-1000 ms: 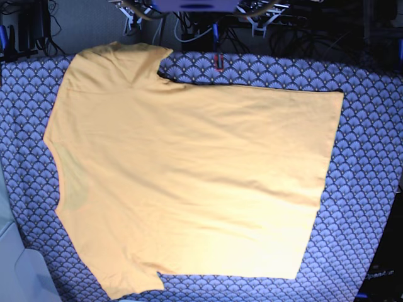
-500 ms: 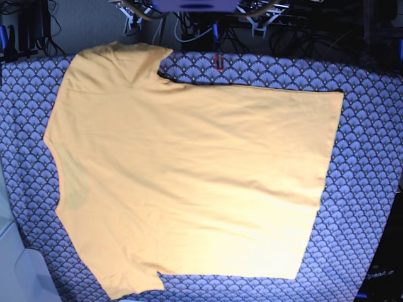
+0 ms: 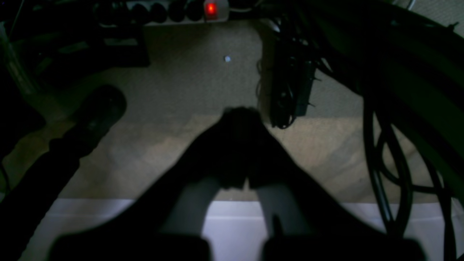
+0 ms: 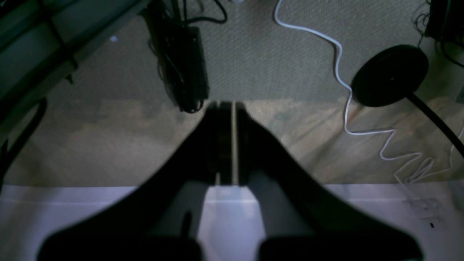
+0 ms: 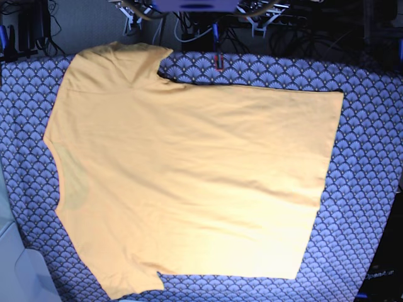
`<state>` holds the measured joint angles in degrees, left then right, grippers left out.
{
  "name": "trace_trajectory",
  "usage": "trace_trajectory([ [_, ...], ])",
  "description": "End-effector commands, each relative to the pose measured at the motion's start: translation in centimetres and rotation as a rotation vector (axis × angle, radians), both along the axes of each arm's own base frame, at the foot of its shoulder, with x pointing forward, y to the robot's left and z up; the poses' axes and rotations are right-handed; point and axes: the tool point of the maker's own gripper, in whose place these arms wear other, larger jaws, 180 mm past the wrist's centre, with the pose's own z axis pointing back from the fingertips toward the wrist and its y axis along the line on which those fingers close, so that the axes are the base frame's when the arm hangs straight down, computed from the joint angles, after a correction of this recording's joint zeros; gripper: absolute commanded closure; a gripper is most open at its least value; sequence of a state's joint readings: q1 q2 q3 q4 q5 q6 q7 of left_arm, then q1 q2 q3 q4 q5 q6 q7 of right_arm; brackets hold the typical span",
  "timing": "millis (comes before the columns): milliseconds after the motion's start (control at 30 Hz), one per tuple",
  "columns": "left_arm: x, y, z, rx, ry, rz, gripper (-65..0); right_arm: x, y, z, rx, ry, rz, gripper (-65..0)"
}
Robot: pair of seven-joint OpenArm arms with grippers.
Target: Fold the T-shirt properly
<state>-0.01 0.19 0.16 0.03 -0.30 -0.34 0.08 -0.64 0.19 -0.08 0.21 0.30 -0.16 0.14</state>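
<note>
The orange-yellow T-shirt lies spread flat on the blue-grey scallop-patterned cloth, neck to the left, hem to the right, one sleeve at the top left and one at the bottom left. Both grippers show at the top edge of the base view. In the left wrist view my left gripper is shut, dark and blurred, pointing at carpeted floor beyond a white edge. In the right wrist view my right gripper is shut with only a thin slit between its fingers, and nothing is held. Both are away from the shirt.
Cables and arm mounts crowd the far edge of the table. A small red and black object sits on the cloth near the far edge. Below the grippers are a power strip with a red light, a white cable and a round black base.
</note>
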Motion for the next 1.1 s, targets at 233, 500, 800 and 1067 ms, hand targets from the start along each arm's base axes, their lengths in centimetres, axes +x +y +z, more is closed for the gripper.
trace_trajectory([
  [233, -0.3, -0.3, 0.0, -0.004, 0.009, -0.001, 0.0, -0.2, 0.1, 0.0, 0.009, 0.006, -0.001, 0.0],
  [500, -1.7, 0.0, 0.0, -0.005, -0.017, 0.004, 0.0, -1.6, -0.2, 0.2, 0.000, -0.086, 0.000, 0.0],
  [800, -5.7, -0.1, 0.8, -0.013, -0.137, -0.004, 0.0, -5.6, -1.3, 1.4, -0.024, -0.204, 0.012, 0.0],
  [1067, -10.0, 1.3, 2.9, -0.093, -0.248, 0.045, 0.0, -10.0, -3.2, 4.7, -0.061, -0.394, 0.039, 0.0],
])
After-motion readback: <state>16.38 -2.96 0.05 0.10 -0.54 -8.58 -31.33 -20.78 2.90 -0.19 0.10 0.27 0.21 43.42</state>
